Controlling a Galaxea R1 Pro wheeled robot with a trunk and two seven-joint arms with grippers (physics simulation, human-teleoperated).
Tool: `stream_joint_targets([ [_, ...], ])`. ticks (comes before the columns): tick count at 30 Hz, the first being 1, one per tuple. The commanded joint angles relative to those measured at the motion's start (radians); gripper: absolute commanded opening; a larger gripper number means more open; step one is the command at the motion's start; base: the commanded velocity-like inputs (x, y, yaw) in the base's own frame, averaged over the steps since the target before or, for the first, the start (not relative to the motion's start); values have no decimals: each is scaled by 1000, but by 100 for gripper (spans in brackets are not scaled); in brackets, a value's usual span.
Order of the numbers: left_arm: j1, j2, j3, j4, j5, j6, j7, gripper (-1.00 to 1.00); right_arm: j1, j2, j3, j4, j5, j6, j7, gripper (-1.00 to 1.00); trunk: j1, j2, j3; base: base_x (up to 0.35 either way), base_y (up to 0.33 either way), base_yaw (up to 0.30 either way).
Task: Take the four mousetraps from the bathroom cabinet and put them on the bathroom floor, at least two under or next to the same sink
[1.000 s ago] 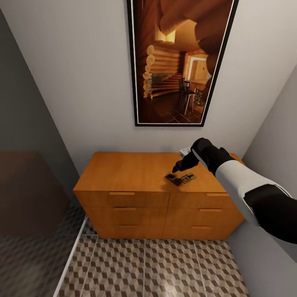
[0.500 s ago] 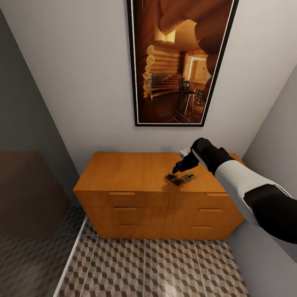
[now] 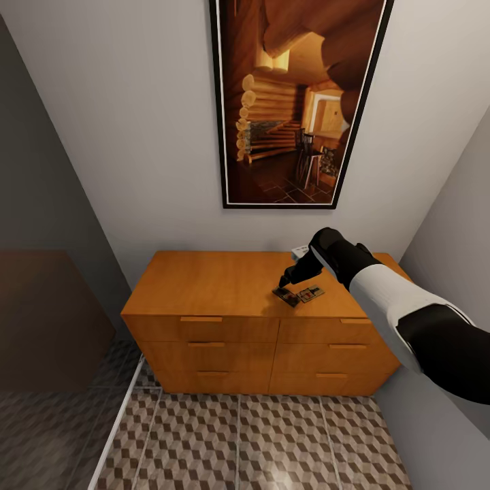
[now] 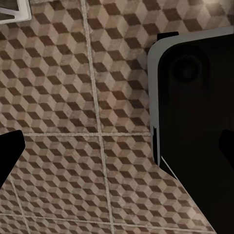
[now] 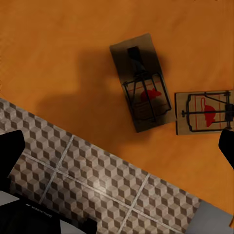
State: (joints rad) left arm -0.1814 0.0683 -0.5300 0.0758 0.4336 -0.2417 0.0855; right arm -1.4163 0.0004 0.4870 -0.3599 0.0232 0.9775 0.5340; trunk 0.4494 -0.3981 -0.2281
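Note:
Two mousetraps lie side by side on the right part of the cabinet [image 3: 204, 282] top: a darker one [image 3: 286, 296] and a paler one [image 3: 311, 294]. The right wrist view looks straight down on them, the darker mousetrap [image 5: 141, 83] beside the paler one [image 5: 202, 112], both with wire and a red spot. My right gripper [image 3: 284, 279] hovers just above them, open [image 5: 118, 148], holding nothing. My left gripper [image 4: 117, 148] hangs open over the bathroom floor [image 4: 73, 97].
A tall framed picture [image 3: 292, 102] hangs on the wall above the cabinet. A small white part of my right gripper shows behind my right arm. A dark translucent panel [image 3: 41, 306] closes the left side, a grey wall [image 3: 449, 224] the right. Patterned floor [image 3: 272, 435] spreads in front.
My right gripper has shifted slightly left and lower, closer to the darker mousetrap. The mousetraps have not moved.

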Motion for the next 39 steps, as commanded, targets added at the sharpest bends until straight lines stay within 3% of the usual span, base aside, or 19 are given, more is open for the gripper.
stream_joint_targets([
  [1, -1, -1, -8, 3, 7, -5, 0, 100, -1, 1, 4, -1, 3, 3, 4, 100, 1, -2, -2, 0, 0, 0],
  [39, -1, -1, -8, 2, 7, -5, 0, 100, -1, 6, 4, 0, 3, 3, 5, 100, 1, -2, -2, 14, 0, 0],
])
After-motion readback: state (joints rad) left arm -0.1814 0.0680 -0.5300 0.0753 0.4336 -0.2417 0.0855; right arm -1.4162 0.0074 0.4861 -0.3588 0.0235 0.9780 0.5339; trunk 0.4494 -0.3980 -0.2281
